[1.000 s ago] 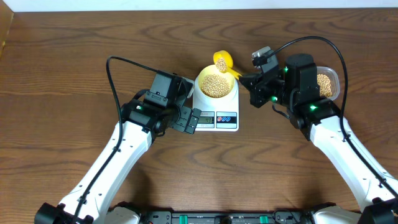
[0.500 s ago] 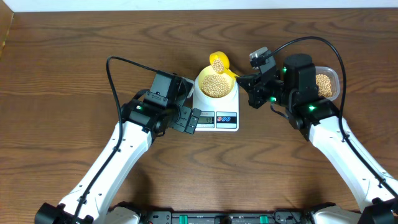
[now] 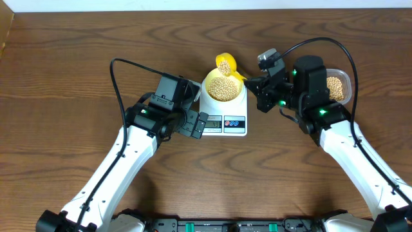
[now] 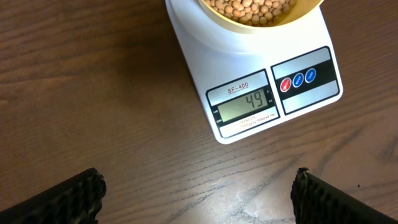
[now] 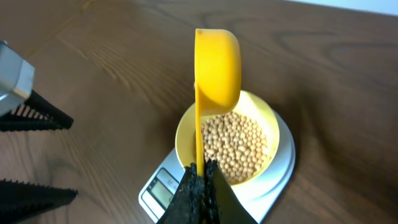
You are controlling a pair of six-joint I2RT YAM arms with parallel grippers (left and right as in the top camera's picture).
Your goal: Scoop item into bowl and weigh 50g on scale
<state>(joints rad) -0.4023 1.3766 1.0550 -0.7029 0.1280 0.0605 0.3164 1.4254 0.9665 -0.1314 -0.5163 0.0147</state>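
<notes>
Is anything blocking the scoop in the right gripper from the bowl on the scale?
Nothing visible. The yellow scoop, pinched in the right gripper, tilts at the far rim of the pale-yellow bowl; the left gripper stands open by the front of the scale, clear of it.

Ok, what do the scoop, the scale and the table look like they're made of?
Scoop: probably plastic, a uniform bright yellow, smooth with a soft sheen.
Scale: white plastic by the look of its glossy, moulded, rounded body, with a printed button panel.
Table: wood or a wood-look laminate, brown with clear grain. The pictures do not show which.
</notes>
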